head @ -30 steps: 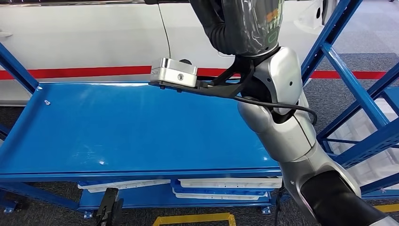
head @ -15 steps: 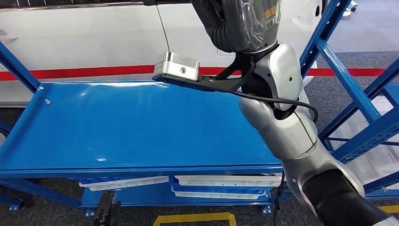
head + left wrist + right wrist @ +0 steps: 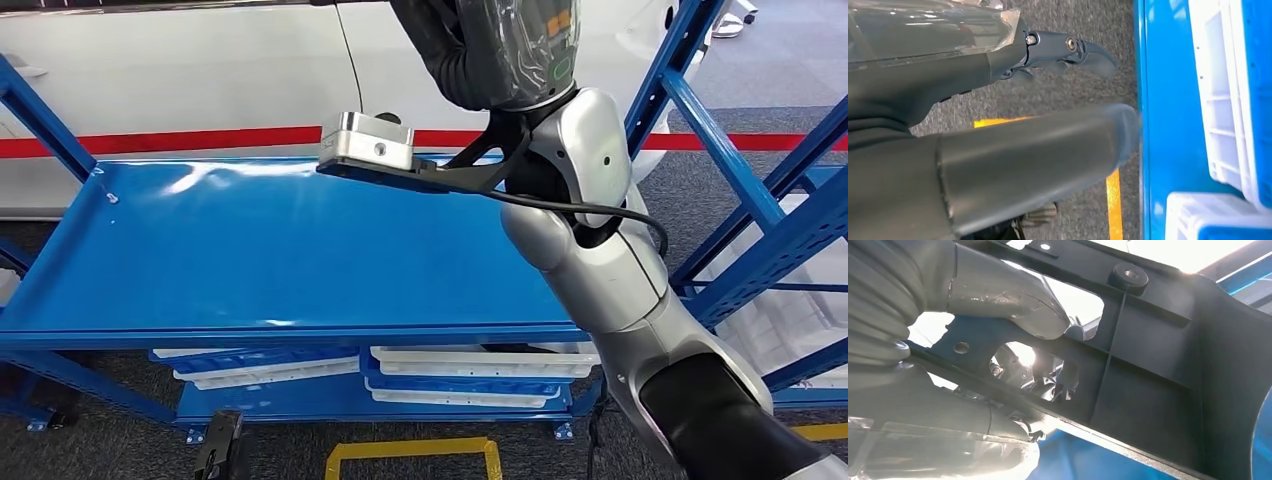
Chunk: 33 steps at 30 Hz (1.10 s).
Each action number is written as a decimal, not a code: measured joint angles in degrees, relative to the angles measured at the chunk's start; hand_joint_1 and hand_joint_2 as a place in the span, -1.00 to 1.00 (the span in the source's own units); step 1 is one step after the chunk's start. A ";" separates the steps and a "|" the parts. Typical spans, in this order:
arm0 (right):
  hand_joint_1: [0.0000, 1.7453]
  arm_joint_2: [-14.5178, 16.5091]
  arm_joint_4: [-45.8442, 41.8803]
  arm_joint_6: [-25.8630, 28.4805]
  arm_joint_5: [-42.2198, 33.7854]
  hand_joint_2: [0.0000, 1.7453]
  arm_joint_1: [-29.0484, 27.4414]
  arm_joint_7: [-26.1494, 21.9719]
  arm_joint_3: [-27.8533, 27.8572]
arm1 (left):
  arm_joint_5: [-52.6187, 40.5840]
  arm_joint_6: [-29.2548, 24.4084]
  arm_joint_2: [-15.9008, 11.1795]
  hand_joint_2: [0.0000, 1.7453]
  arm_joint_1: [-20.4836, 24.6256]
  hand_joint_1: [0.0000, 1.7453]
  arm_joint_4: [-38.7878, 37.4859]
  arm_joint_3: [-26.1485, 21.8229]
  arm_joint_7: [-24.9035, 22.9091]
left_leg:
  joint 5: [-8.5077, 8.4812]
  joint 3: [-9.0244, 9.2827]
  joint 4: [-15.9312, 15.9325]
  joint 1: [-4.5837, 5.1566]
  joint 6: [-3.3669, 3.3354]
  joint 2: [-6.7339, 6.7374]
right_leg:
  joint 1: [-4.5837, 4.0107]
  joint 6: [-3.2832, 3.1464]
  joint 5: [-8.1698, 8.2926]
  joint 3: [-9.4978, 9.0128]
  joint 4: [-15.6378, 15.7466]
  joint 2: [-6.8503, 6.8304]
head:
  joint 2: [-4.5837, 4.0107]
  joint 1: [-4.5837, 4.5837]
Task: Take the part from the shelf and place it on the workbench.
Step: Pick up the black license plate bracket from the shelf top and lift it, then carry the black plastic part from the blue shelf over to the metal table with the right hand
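Observation:
My right hand (image 3: 500,45), wrapped in clear film, is raised at the top of the head view above the far edge of the blue workbench top (image 3: 250,260). In the right wrist view the thumb (image 3: 1013,295) and fingers grip a flat black plastic part (image 3: 1158,370) with ribs, cut-outs and a round rubber knob. The part is held in the air, with blue surface below it. My left hand (image 3: 998,125) hangs by my side over grey floor, fingers apart and holding nothing.
A white car body with a red stripe (image 3: 180,140) stands behind the bench. Blue rack uprights (image 3: 740,180) rise at the right. White trays (image 3: 470,365) lie on the lower shelf. Yellow floor tape (image 3: 410,455) runs in front.
The whole picture has shifted, so the camera moved: the bench now sits higher in the frame. My right arm keeps its raised pose with the part in its hand.

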<state>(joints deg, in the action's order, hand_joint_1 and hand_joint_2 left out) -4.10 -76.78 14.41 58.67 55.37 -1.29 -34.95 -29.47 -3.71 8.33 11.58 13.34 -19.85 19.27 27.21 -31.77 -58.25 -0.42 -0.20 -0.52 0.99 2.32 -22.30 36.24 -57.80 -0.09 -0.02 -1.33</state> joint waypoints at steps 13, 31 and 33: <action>1.00 -0.36 0.72 0.45 -0.18 1.00 -0.38 -0.04 -0.08 | -0.02 -0.11 -0.25 -1.00 0.02 -1.00 -0.01 -0.25 -0.01 | -6.40 -6.39 0.74 0.33 -1.42 0.42 | -0.57 0.51 -6.85 -6.19 -0.75 0.07 | 0.01 -0.17; 1.00 -0.41 0.67 0.58 -0.44 1.00 -0.90 -0.66 -0.24 | 1.24 -2.37 -0.70 -1.00 -0.69 -1.00 -0.01 -0.81 0.21 | 0.74 0.57 0.05 -0.37 0.47 0.05 | -0.06 0.56 0.55 0.39 0.26 -0.22 | 0.00 -0.16; 1.00 -0.73 0.63 0.58 -0.46 1.00 -1.07 -0.67 -0.04 | 1.31 -2.68 -0.78 -1.00 -0.75 -1.00 -0.01 -0.91 0.22 | -0.32 -0.23 0.35 -0.25 -0.89 0.32 | 0.09 0.87 -0.35 1.38 -0.77 -0.20 | 0.00 -0.16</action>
<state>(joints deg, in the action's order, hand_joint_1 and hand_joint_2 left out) -4.83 -76.15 14.99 58.22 54.30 -1.97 -34.99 -28.16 -6.39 7.55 10.83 13.33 -20.75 19.50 26.89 -32.00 -57.90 -0.67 -1.09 -0.20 1.09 3.19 -22.65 37.63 -58.57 -0.29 -0.02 -1.49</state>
